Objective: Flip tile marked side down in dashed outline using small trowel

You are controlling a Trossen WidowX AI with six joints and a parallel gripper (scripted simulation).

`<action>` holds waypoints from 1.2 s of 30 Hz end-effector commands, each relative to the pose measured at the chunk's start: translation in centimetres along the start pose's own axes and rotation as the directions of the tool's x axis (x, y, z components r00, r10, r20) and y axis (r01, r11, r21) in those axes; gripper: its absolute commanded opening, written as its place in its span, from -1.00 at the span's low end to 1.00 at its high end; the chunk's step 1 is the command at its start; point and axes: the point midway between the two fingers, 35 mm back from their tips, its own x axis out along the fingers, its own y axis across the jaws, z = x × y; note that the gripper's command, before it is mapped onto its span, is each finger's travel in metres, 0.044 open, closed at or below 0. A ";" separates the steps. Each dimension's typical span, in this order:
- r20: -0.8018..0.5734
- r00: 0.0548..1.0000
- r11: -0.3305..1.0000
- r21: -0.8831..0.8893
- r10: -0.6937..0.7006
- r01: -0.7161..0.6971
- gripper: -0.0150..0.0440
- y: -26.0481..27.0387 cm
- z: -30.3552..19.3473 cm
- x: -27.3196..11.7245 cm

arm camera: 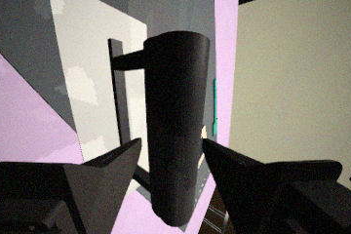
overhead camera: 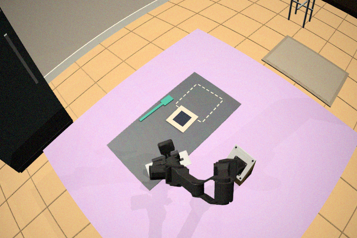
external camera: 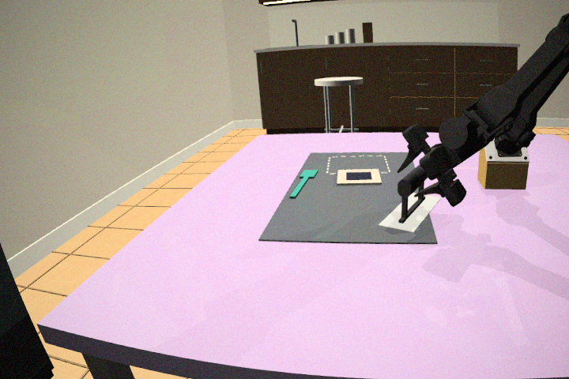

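Wrist view: the gripper stood open, its two fingers on either side of the trowel's thick black grip and not clamped on it. Whether either fingertip touched could not be told. Two posts carried the grip above the trowel's pale flat blade, which lay on the near right part of the mat as seen from the exterior.

The round grip looked stiff and smooth, so a pinch off its centreline might have let it roll or slip. The best hold seemed to be across the middle of its length, between the posts, with the pads squared to it. The blade looked thin and rigid, probably light, though its spread could make the tool tip under an off-centre hold.

Farther off and to the left, the tile lay flat, dark marked side up, just short of the dashed outline's far area. It looked thin and hard; its edge would likely need the blade slid under it low and level, and a fast turn might chip it or send it skidding. The teal tool lay along the mat's left side.
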 end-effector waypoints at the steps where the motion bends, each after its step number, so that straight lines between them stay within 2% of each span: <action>1: -0.005 1.000 1.000 -0.011 0.005 -0.005 0.53 0.1 -0.3 0.5; 6: -0.005 1.000 1.000 -0.011 0.005 -0.005 0.08 0.1 -0.3 0.5; 28: -0.005 1.000 1.000 -0.011 0.005 -0.005 -0.42 0.1 -0.3 0.5; 29: -0.005 1.000 1.000 -0.011 0.005 -0.005 -0.49 0.0 -0.3 0.5; 36: -0.006 1.000 1.000 -0.010 0.007 -0.007 -0.49 -2.5 -0.1 -1.4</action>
